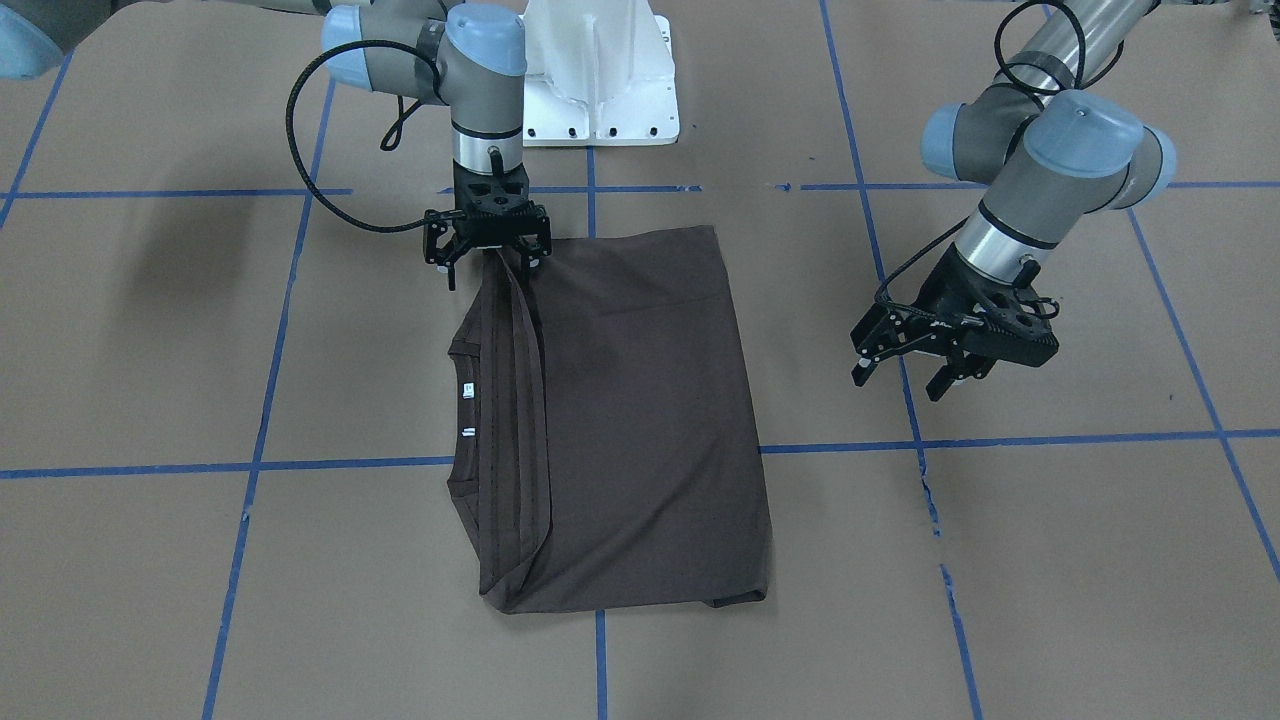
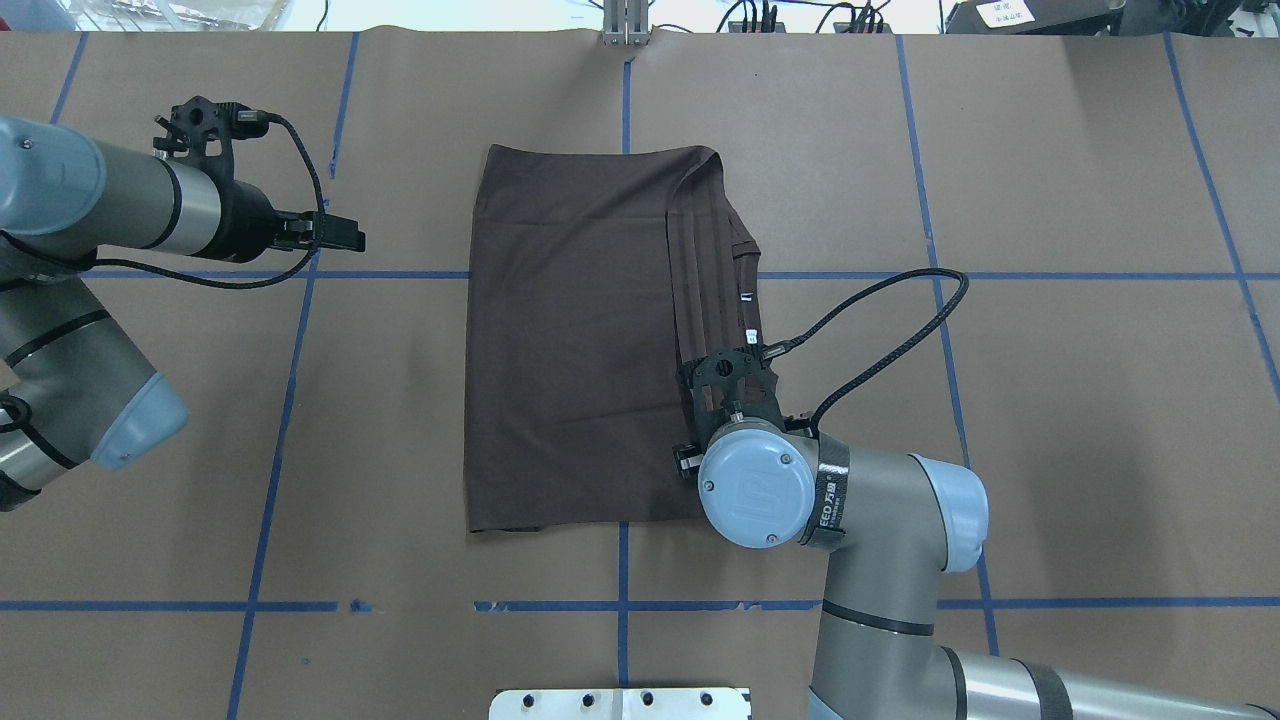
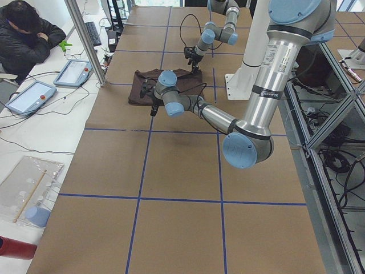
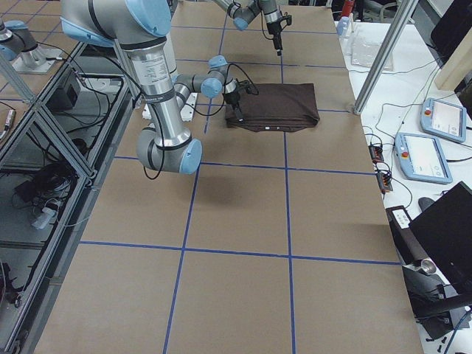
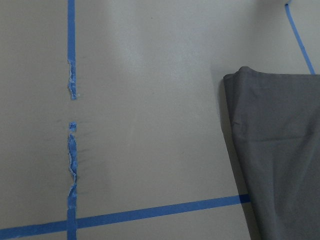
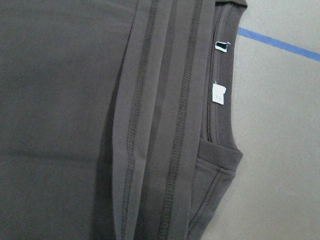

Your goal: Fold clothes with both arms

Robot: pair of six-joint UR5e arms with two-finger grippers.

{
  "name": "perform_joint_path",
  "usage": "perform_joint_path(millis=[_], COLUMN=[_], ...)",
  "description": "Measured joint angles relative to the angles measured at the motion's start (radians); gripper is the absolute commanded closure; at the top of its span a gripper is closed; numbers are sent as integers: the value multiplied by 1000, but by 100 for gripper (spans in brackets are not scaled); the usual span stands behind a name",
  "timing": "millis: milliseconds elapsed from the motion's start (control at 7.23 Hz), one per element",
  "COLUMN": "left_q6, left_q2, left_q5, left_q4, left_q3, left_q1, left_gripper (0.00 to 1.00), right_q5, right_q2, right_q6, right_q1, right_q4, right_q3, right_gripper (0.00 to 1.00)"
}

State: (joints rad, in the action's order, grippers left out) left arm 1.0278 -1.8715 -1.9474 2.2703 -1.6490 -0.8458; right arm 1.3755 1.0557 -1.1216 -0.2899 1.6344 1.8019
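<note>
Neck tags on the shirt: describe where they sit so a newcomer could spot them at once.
On the brown paper-covered table, find the dark folded T-shirt at the centre. Go to its edge below the right gripper, where the ribbed collar curves. Just inside that collar sit two tiny white neck tags, the only pale marks on the dark cloth.

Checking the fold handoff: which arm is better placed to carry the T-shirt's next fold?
Right, probably: the right gripper is at the T-shirt collar end, while the left gripper hangs open beside it.
</note>
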Motion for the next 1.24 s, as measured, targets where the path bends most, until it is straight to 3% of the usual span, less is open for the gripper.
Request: perform_joint_path(millis=[553,829,1244], left_q6=[-1,1,99], left_q2=[0,0,-1], left_q5=[-2,-2,12], left_q4=[1,2,0], left_q3=[0,-1,-52], left_q1=[1,2,68], left_gripper=[0,0,0], right_q5=[36,72,141], right_q2=[8,9,20], right_q6=[90,116,-13], right_q1=[-66,-123,-152], right_q4=[154,159,-138], right_q3=[-1,8,30], right_gripper=[0,0,0])
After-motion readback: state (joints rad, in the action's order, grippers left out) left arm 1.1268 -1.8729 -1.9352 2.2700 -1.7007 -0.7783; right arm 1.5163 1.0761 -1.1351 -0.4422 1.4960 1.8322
